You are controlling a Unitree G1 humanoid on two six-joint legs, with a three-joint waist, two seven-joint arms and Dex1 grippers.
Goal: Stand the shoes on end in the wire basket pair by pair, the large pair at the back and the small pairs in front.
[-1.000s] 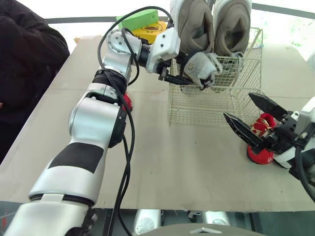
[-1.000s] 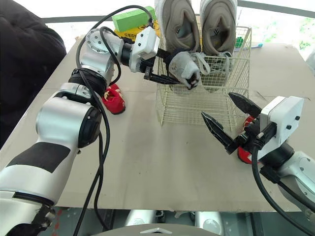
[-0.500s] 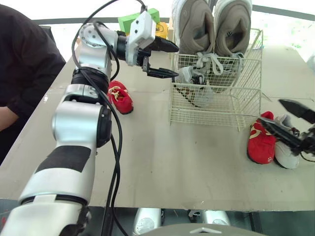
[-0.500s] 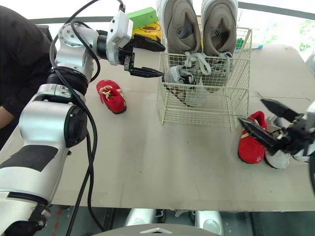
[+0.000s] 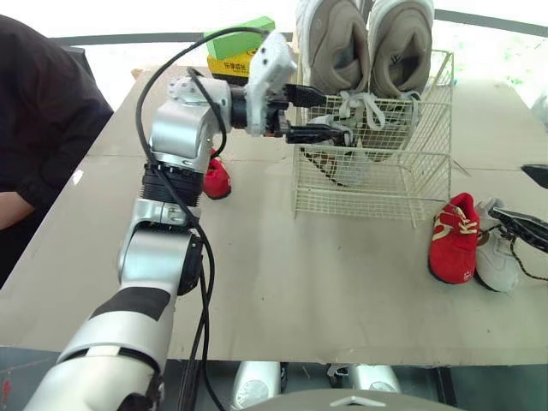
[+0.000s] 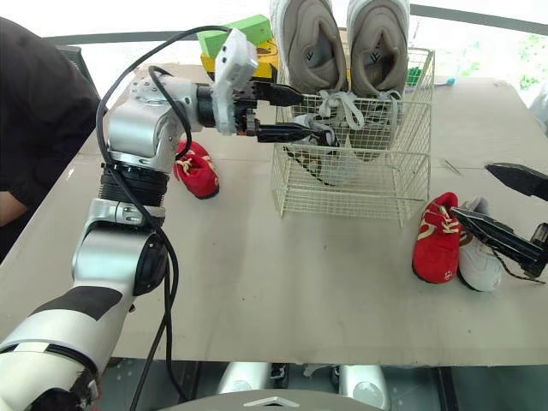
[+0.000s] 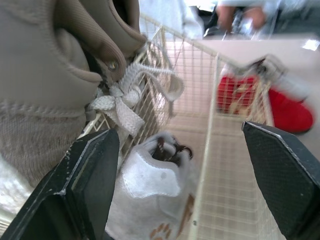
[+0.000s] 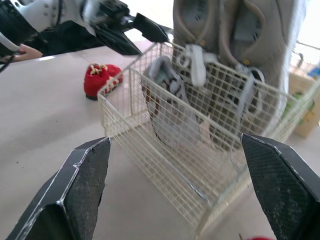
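Head view: the left pincer hangs spread and empty at the wire basket's rim. A small grey shoe is just below it and the large pair upright beyond. The right pincer gapes empty near a red shoe. Left wrist: the grey shoe lies ahead between the fingers, seemingly tilted. Right wrist: the basket faces that pincer.

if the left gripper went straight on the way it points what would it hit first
Likely the small grey shoe in the wire basket, or the large shoes' laces beside it; the left gripper's depth is unclear.
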